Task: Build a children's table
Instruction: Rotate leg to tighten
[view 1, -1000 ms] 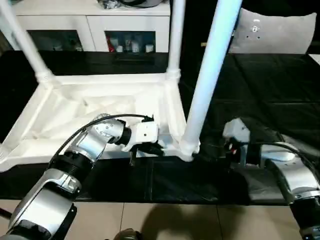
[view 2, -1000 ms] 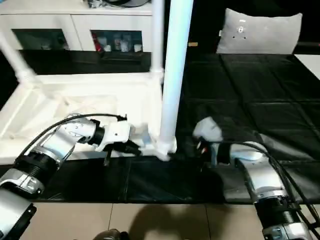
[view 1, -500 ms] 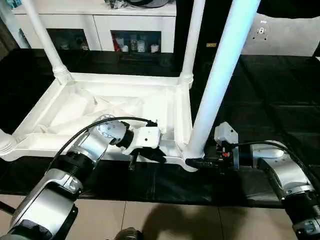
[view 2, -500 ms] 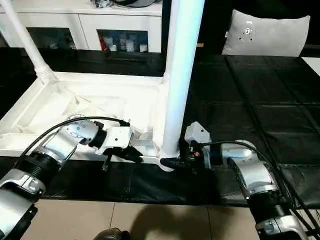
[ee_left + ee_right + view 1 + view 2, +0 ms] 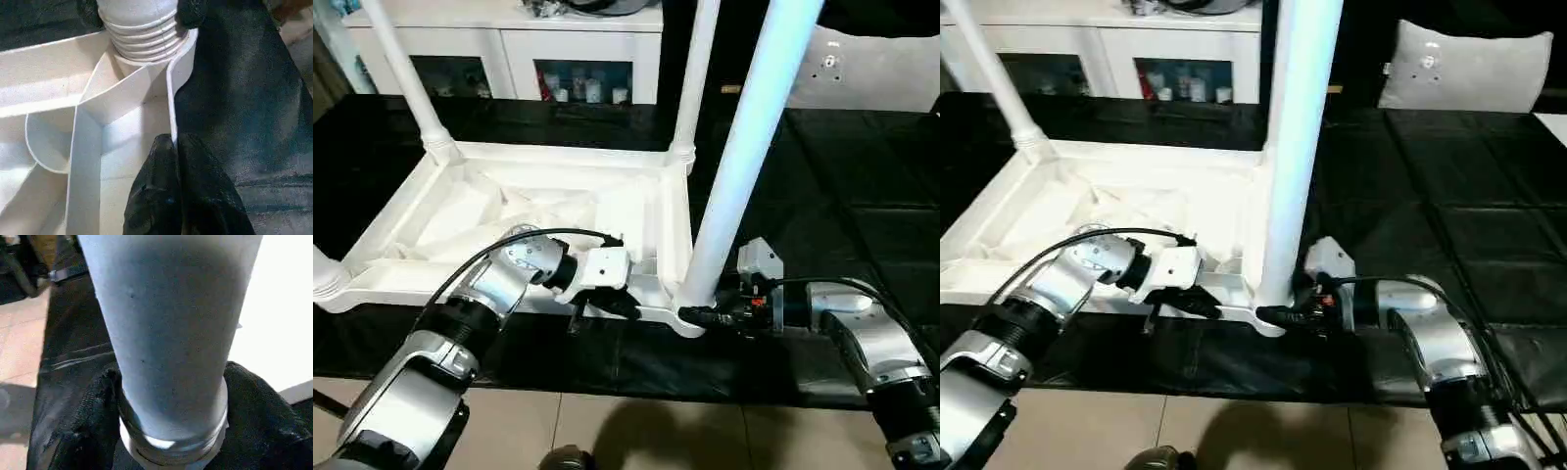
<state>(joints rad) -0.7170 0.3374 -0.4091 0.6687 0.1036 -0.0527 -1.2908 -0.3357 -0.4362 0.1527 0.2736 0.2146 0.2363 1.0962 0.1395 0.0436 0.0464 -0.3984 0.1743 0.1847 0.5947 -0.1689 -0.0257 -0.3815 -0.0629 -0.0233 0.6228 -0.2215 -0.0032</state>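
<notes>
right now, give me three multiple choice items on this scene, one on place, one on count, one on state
1. Where is the right tool?
A. at the near leg's base
B. on the cabinet
C. on the pillow

2. How many legs stand in corner sockets of the table top?
A. one
B. two
C. four

3. What is the left tool doing?
A. hanging open in the air
B. pinching the table top's near rim
C. holding a loose leg

Key: 1 A, its fingers flank the base; 2 C, each corner holds one; 3 B, fingers shut on the thin wall.

I see a white cabinet with glass doors at eleven o'clock, a grey pillow at one o'clock, and a black mat.
</notes>
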